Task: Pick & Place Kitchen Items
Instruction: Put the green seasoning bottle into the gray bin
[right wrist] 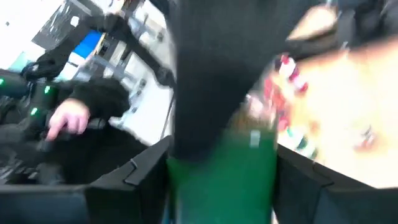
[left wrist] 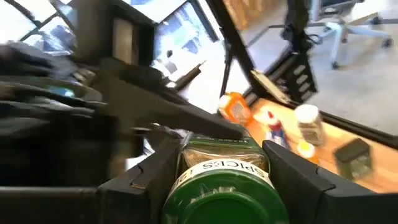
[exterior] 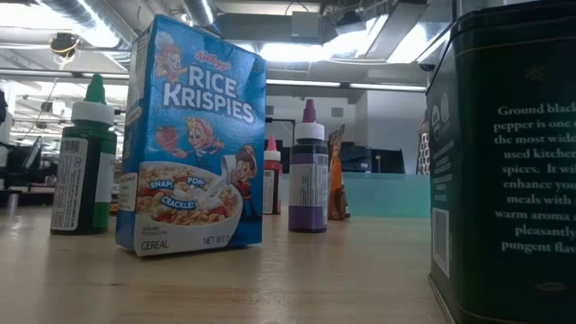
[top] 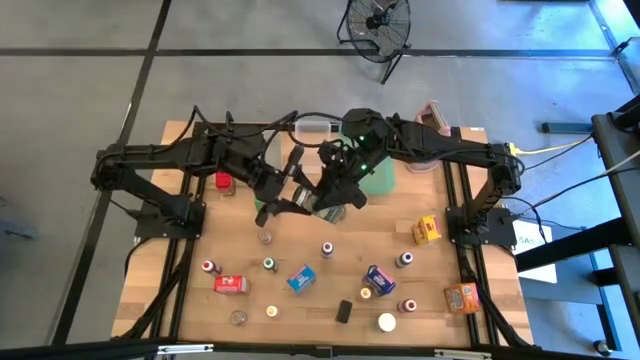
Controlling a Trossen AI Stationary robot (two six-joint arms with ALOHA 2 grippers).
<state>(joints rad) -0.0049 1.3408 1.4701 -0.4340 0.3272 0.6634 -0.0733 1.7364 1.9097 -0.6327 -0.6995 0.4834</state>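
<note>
Spice jar (left wrist: 224, 180), green-lidded, raised above the counter (top: 300, 320) centre, pinched between left gripper (left wrist: 221, 177) fingers; right gripper (top: 335, 195) crowds alongside, grip indiscernible. Risk: collision dislodging the jar.

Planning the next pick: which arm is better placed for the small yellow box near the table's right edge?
Likely the right. The yellow box lies on its side of the table, nearer the right gripper; the left gripper, mid-table, has a green-lidded spice jar between its fingers.
</note>
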